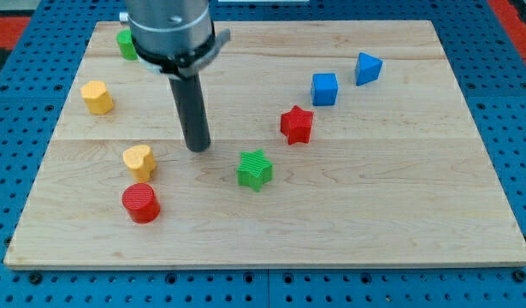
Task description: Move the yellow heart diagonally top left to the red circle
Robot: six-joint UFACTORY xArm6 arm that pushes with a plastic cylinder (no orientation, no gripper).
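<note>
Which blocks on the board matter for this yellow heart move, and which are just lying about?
In the job:
- yellow heart, just above the red circle
- red circle
- my tip, to the view's right of the heart, apart from it

Lying about:
- yellow block
- green block, partly hidden by the arm
- green star
- red star
- blue cube
- blue block

my tip point(197, 148) down on board; yellow heart point(138, 160) just to its view-left, red circle point(141, 203) below-left, green star point(255, 168) to view-right, red star point(296, 125) farther right.
</note>
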